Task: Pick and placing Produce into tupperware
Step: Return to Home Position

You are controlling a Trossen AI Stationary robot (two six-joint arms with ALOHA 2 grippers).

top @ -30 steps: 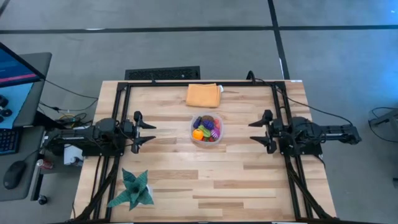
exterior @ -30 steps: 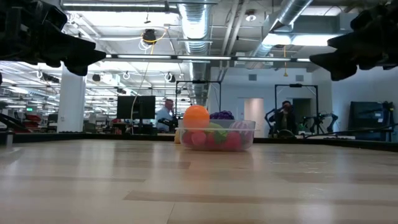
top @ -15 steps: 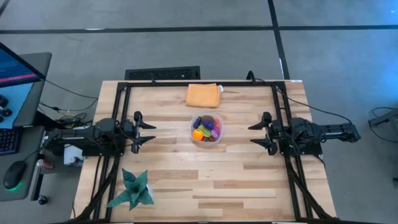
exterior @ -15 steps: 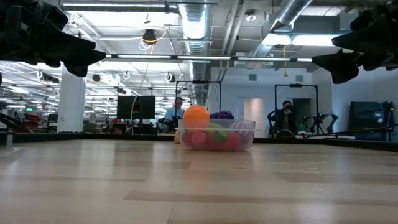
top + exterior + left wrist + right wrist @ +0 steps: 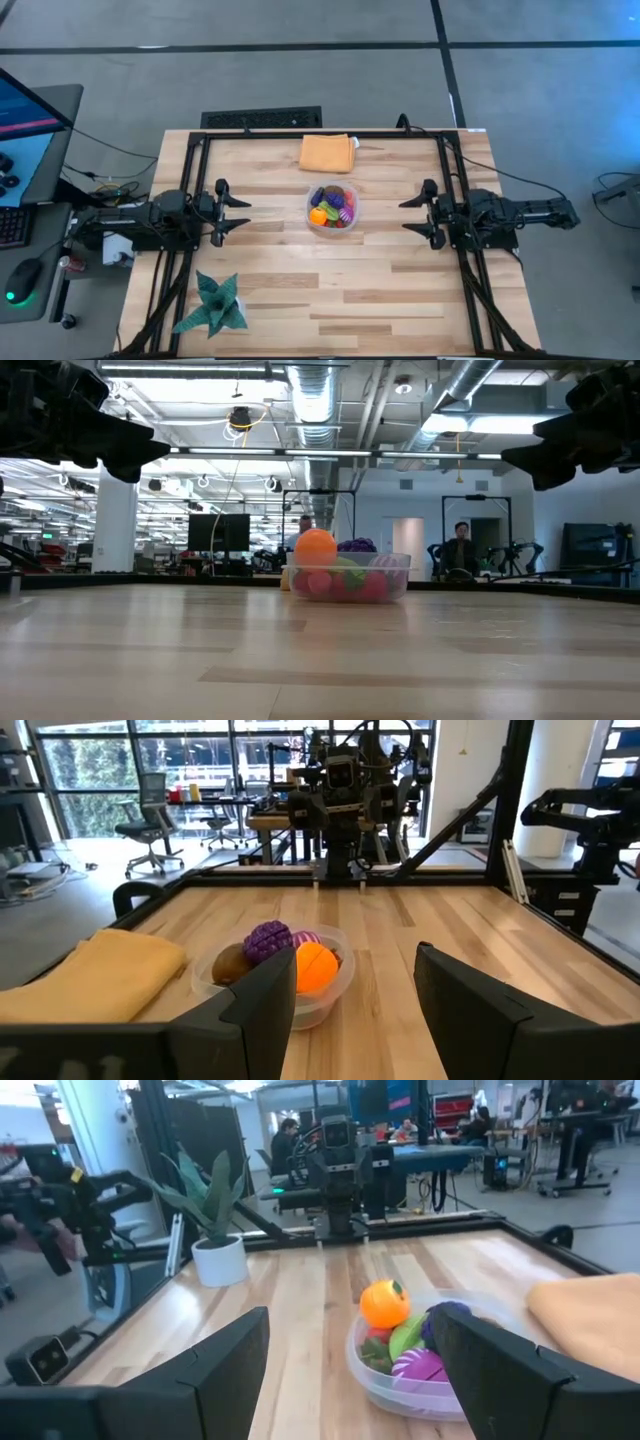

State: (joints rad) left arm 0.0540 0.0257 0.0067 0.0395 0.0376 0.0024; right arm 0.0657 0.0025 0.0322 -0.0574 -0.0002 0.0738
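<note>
The tupperware (image 5: 332, 207) is a clear shallow tub at the table's middle, resting on its base. The produce lies piled inside: an orange (image 5: 318, 214), a dark purple piece (image 5: 268, 940), green (image 5: 405, 1335), magenta (image 5: 420, 1368) and brown (image 5: 232, 961) ones. My left gripper (image 5: 246, 215) hovers open at the table's left edge, above the wood, pointing level at the tub. My right gripper (image 5: 405, 215) hovers open at the right edge, likewise facing it. Both are empty.
A folded orange cloth (image 5: 328, 153) lies behind the tub near the far edge. A green spiky plant in a white pot (image 5: 213, 305) stands at the near left corner. A black frame (image 5: 190, 180) runs along the table's sides. People move in the room beyond.
</note>
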